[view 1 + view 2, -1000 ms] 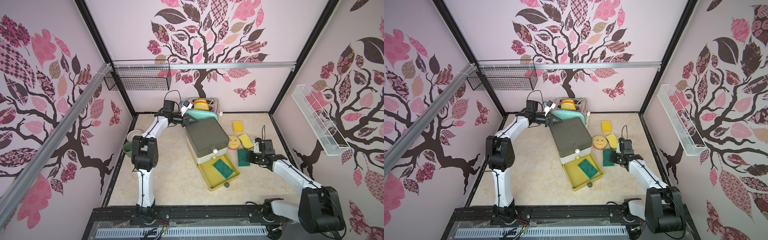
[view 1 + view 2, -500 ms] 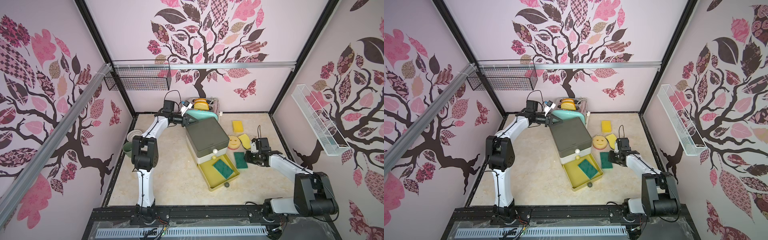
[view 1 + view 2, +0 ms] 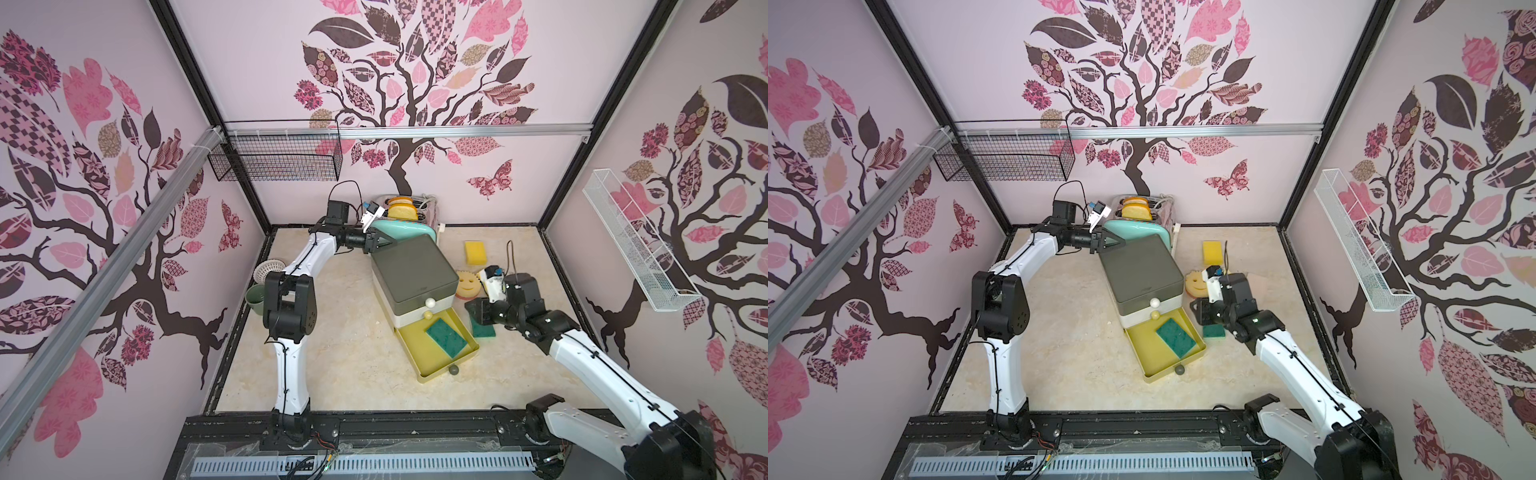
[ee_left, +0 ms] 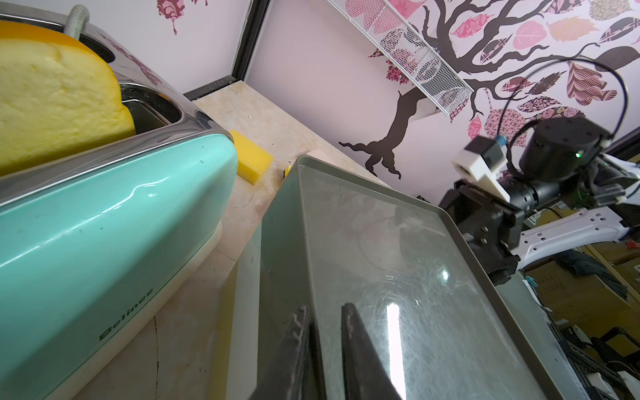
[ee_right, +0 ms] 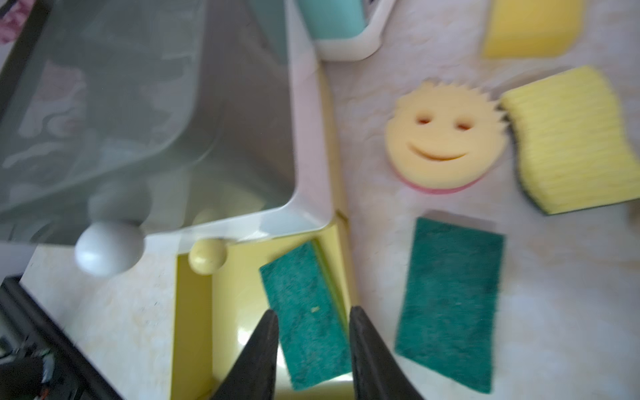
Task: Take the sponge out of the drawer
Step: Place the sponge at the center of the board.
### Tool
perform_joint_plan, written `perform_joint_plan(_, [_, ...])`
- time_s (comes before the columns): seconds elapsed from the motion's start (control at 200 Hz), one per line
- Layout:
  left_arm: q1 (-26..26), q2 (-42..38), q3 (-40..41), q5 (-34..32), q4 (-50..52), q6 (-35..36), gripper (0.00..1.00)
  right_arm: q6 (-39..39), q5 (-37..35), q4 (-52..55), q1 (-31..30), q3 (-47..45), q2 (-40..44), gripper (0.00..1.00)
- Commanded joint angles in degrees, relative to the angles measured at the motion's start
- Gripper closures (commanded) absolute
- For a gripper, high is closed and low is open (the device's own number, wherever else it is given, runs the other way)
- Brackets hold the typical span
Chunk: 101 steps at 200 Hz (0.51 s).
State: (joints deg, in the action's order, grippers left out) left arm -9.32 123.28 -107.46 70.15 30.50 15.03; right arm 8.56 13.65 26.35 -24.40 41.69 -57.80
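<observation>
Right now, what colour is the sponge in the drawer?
Sponge: dark green, clearest in a top view.

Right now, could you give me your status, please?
Left jaws shut at rear of grey plastic cabinet. Right jaws open, empty, by open yellow drawer. Green rectangular sponge inside, uncovered.

You've got the sponge [image 3: 445, 337] in the open drawer [image 3: 415, 353] at the front of the drawer unit [image 3: 409, 270], second sponge [image 3: 482, 330] on the table [image 3: 332, 332] just right of that drawer, smiley sponge [image 3: 468, 284] behind it, toaster [image 3: 403, 228] behind the unit.
</observation>
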Motion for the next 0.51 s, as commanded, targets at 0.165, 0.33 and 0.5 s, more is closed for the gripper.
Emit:
perform_joint_plan(0.165, [1.68, 4.25, 2.83, -5.41, 0.8, 2.14, 0.8, 4.63, -4.1, 1.48, -9.88, -5.61, 4.46, 0.63])
perform_joint_plan(0.33, [1.55, 4.17, 2.97, -5.43, 0.74, 2.11, 0.8, 5.3, -6.98, -0.73, -13.47, -7.94, 2.75, 0.63])
perform_joint_plan(0.5, [1.5, 3.98, 3.22, -5.56, 0.77, 2.11, 0.8, 3.97, -9.21, -2.08, -16.66, -7.01, -3.68, 0.63])
